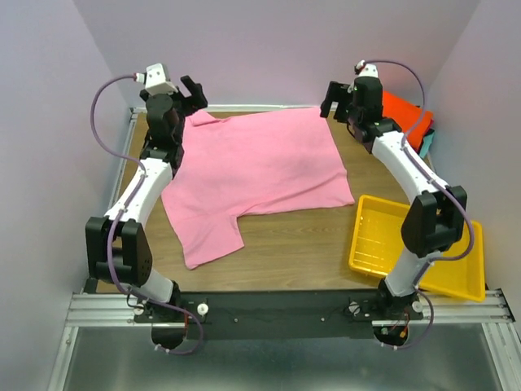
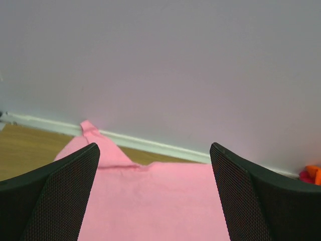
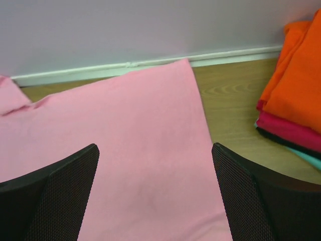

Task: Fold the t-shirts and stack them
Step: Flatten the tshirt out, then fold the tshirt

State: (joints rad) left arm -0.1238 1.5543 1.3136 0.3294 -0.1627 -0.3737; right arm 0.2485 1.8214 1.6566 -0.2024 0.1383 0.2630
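Note:
A light pink t-shirt point(image 1: 256, 167) lies spread flat on the wooden table, one sleeve toward the front left. It also shows in the left wrist view point(image 2: 150, 201) and the right wrist view point(image 3: 135, 150). My left gripper point(image 1: 194, 92) is open and empty above the shirt's far left corner. My right gripper point(image 1: 332, 98) is open and empty above the shirt's far right corner. A stack of folded t-shirts point(image 1: 411, 118), orange on top, sits at the far right; the right wrist view shows orange point(image 3: 296, 80), crimson, dark and teal layers.
A yellow plastic tray point(image 1: 378, 236) stands at the front right, under the right arm. Purple walls close the back and sides. The white table rail point(image 3: 150, 64) runs along the far wall.

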